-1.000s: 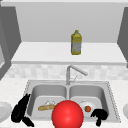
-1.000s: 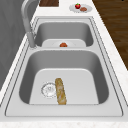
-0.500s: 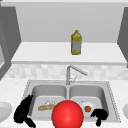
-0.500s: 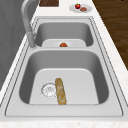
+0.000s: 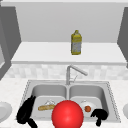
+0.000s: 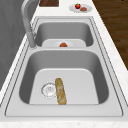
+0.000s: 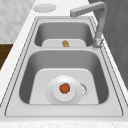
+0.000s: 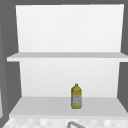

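Note:
My left hand (image 5: 25, 111) hangs over the front left corner of the sink (image 5: 30, 86), fingers straight and pointing up, holding nothing. My right hand (image 5: 99, 115) hovers at the front of the right basin with its fingers curled, empty. A baguette (image 5: 46, 107) (image 6: 60, 91) (image 7: 65, 43) lies in the left basin beside the drain (image 6: 48, 89). In the right basin a white plate (image 7: 65, 90) (image 5: 86, 105) carries a small orange-red fruit (image 7: 65, 88) (image 5: 87, 108) (image 6: 63, 45). A large red ball (image 5: 67, 115) sits in front between the hands.
A yellow bottle (image 5: 76, 42) (image 8: 76, 96) stands on the lower shelf (image 8: 50, 105) above the sink. The faucet (image 5: 72, 72) (image 6: 28, 22) (image 7: 96, 20) rises behind the divider. Plates rest on the counter at both ends (image 5: 3, 111) (image 7: 44, 7); one plate (image 6: 80, 8) bears a strawberry.

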{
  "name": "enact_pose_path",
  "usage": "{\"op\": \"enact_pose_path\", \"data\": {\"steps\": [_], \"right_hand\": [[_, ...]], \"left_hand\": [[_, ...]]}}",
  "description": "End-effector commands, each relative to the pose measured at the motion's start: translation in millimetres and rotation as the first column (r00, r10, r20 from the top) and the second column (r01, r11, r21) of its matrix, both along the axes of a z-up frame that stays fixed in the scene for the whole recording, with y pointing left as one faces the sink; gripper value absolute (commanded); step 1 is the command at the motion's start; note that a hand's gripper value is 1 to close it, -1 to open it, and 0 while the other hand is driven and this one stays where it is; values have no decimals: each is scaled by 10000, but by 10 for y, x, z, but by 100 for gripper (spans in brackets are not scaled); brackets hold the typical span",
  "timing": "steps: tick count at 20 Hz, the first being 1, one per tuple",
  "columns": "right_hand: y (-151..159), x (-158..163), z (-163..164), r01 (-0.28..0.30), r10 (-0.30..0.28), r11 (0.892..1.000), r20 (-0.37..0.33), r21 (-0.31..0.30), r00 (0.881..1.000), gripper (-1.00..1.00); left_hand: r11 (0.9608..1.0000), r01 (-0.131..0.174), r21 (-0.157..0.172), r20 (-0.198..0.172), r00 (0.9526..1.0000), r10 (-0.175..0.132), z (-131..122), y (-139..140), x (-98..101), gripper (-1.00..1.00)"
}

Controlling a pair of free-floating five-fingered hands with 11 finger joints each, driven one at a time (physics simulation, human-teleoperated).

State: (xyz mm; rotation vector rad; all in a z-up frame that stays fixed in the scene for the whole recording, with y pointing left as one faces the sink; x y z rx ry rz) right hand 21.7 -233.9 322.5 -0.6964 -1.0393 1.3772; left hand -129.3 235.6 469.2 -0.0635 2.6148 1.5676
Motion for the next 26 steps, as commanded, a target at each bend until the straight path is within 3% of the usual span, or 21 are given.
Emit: {"op": "enact_pose_path", "data": {"steps": [1,4,11,13,16,19,26], "right_hand": [[0,0,0,0,0,10000,0,0,10000,0],[0,0,0,0,0,10000,0,0,10000,0],[0,0,0,0,0,10000,0,0,10000,0],[0,0,0,0,0,10000,0,0,10000,0],[0,0,0,0,0,10000,0,0,10000,0],[0,0,0,0,0,10000,0,0,10000,0],[0,0,0,0,0,10000,0,0,10000,0]], "left_hand": [[9921,181,1241,-394,9991,-133,-65,-49,8,-100],[9911,183,1319,-556,9984,-111,-105,-86,9,-100],[9834,260,1798,-928,9956,-93,-142,-100,7,-100],[9831,289,1810,-1024,9947,-104,-177,-91,5,-100],[9874,263,1562,-1153,9933,-82,-288,-93,14,-100],[9896,217,1420,-1030,9947,-71,-461,-126,51,-100],[9849,202,1720,-896,9960,-47,-829,-129,166,-100]]}}
